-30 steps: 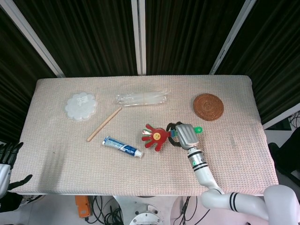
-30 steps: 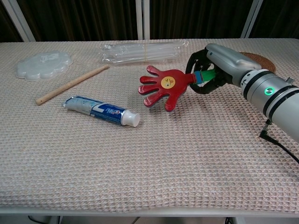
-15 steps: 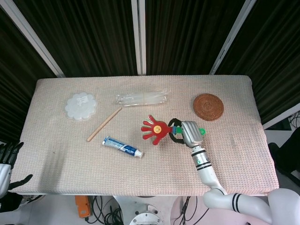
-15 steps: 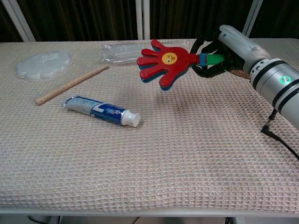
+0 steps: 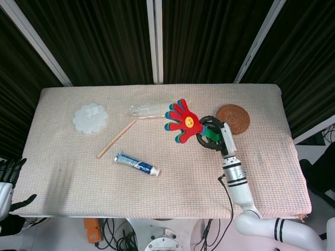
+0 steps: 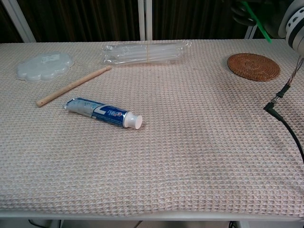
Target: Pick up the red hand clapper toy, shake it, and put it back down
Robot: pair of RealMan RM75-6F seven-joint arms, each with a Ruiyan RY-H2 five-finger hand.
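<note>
My right hand (image 5: 215, 135) grips the green handle of the red hand clapper toy (image 5: 181, 120) and holds it raised well above the table. The red palm with its yellow face points up and to the left in the head view. In the chest view only the tip of the green handle (image 6: 255, 20) and part of my right hand (image 6: 247, 12) show at the top edge; the red part is out of frame. My left hand (image 5: 8, 175) hangs off the table's left front corner, fingers apart, holding nothing.
A toothpaste tube (image 5: 136, 164) lies left of centre, with a wooden stick (image 5: 115, 138) behind it. A white flower-shaped lid (image 5: 90, 117) sits at the back left, a clear plastic packet (image 5: 154, 110) at the back centre, a round woven coaster (image 5: 233, 119) at the right.
My right hand has lifted the clapper up from near the table and swung it higher; it has left the chest view almost entirely. The left hand has not moved.
</note>
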